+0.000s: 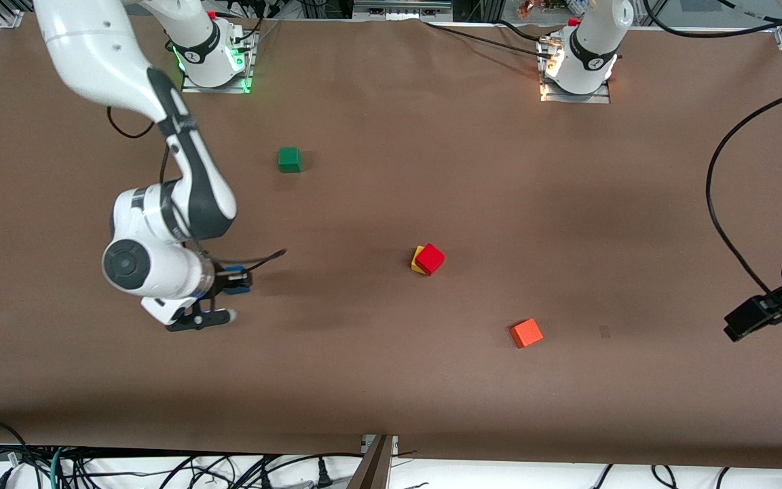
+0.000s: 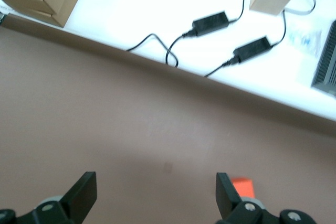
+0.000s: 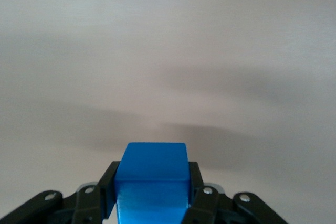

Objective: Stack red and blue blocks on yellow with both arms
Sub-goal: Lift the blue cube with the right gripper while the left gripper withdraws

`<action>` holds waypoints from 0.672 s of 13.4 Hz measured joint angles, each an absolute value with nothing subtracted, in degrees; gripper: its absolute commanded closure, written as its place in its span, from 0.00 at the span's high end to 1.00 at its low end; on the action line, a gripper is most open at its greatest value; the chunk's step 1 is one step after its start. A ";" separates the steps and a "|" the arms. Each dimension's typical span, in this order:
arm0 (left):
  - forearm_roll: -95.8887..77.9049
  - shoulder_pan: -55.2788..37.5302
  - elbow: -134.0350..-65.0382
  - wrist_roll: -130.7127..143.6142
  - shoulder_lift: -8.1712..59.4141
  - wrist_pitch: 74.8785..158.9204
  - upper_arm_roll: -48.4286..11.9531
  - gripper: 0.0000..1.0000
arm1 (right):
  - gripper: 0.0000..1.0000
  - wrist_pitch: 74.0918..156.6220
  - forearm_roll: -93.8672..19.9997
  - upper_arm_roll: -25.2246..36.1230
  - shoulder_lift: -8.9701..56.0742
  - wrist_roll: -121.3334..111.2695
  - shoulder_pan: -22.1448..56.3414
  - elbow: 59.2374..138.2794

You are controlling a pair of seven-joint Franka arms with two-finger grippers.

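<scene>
The red block (image 1: 430, 258) sits skewed on top of the yellow block (image 1: 417, 261) near the middle of the table. My right gripper (image 1: 231, 282) is shut on the blue block (image 3: 152, 179), which shows partly in the front view (image 1: 236, 278), over bare table toward the right arm's end. My left gripper (image 1: 737, 324) hangs open and empty high over the table at the left arm's end; its fingers (image 2: 84, 195) stand wide apart.
An orange cube (image 1: 526, 333) lies nearer the front camera than the stack and also shows in the left wrist view (image 2: 243, 186). A green cube (image 1: 289, 159) lies nearer the robot bases. Black cables trail at the table's edges.
</scene>
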State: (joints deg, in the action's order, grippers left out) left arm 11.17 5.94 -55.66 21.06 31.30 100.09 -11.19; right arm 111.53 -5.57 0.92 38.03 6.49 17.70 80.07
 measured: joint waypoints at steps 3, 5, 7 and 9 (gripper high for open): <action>11.17 6.33 -55.73 16.52 30.48 93.01 -11.19 1.00 | 0.35 106.03 -5.62 0.73 37.56 16.55 25.81 73.17; 11.18 6.49 -57.83 15.35 27.62 89.46 -11.28 1.00 | 0.35 105.61 -6.00 0.57 38.30 23.84 30.73 70.23; 8.83 6.65 -64.38 15.21 22.03 88.21 -11.39 1.00 | 0.35 105.73 -6.46 -0.22 39.93 33.22 34.89 67.52; 3.61 8.37 -70.82 15.20 17.36 88.02 -11.33 1.00 | 0.35 107.06 -6.54 -0.63 42.17 42.57 39.69 64.91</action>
State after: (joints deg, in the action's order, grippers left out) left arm 3.61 8.37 -70.82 15.20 17.36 88.02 -11.33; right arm 107.06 -6.54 -0.63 42.17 42.57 39.69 64.91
